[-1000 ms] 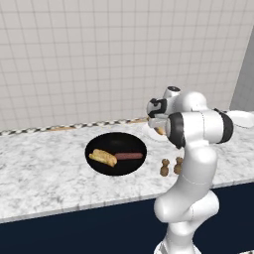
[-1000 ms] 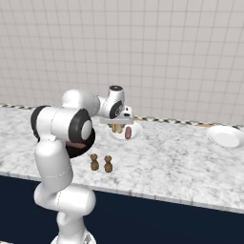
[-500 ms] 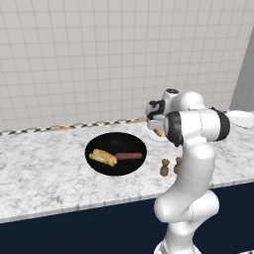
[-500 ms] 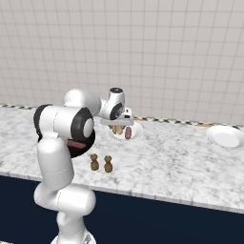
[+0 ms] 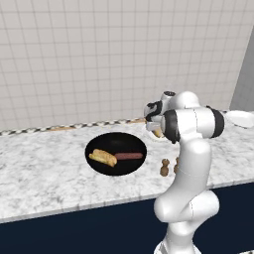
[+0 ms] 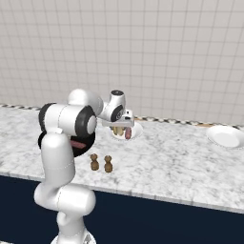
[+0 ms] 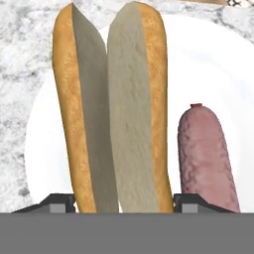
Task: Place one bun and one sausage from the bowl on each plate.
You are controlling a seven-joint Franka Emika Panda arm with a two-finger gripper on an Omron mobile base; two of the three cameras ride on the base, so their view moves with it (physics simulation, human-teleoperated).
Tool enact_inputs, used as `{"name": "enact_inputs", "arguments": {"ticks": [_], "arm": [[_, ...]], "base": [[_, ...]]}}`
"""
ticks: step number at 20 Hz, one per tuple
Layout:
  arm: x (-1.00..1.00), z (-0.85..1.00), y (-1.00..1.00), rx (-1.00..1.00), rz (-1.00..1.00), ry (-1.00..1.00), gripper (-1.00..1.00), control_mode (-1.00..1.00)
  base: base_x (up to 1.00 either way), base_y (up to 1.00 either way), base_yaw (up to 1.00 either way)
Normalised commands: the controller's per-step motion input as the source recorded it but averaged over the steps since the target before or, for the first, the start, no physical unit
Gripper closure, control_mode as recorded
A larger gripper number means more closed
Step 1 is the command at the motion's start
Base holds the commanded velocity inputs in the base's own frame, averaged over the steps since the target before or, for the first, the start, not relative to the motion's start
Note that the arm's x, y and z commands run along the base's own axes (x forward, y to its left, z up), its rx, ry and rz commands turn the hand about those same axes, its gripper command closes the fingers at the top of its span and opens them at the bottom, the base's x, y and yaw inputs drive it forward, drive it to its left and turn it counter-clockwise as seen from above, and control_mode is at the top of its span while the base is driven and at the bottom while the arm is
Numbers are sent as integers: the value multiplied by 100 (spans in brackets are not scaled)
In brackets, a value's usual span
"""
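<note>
One bun (image 7: 116, 109) is sitting between the end effector's (image 7: 123, 201) spread fingertips (image 7: 59, 202), lying on a white plate (image 7: 213, 74) beside a pinkish sausage (image 7: 206, 154); whether the tips are pressing it is unclear. A second bun (image 5: 101, 157) and darker sausage (image 5: 129, 156) are lying in the black bowl (image 5: 115, 169) on the tabletop (image 5: 39, 173)

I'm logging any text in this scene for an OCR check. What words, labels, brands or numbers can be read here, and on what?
None: no readable text stands on anything.
The bun, the sausage and the plate under them are plain.
The bowl, the two small brown shakers, the tiled wall and the marble counter carry no print.
The robot's white body shows no brand or number.
</note>
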Motion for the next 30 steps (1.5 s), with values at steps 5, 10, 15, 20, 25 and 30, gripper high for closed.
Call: {"name": "enact_inputs", "arguments": {"ticks": [5,10,15,20,25,30], "arm": [[0,0,0,0,0,0,-100,-100],[0,1,0,0,0,0,-100,-100],[-2,36,16,-7,0,0,-100,-100],[-49,95,45,-6,6,-2,-100,-100],[-80,56,56,0,3,-8,-100,-100],[-93,47,63,4,5,-2,-100,-100]], "base": [[0,0,0],[0,0,0],[0,0,0],[0,0,0],[0,0,0],[0,0,0]]}}
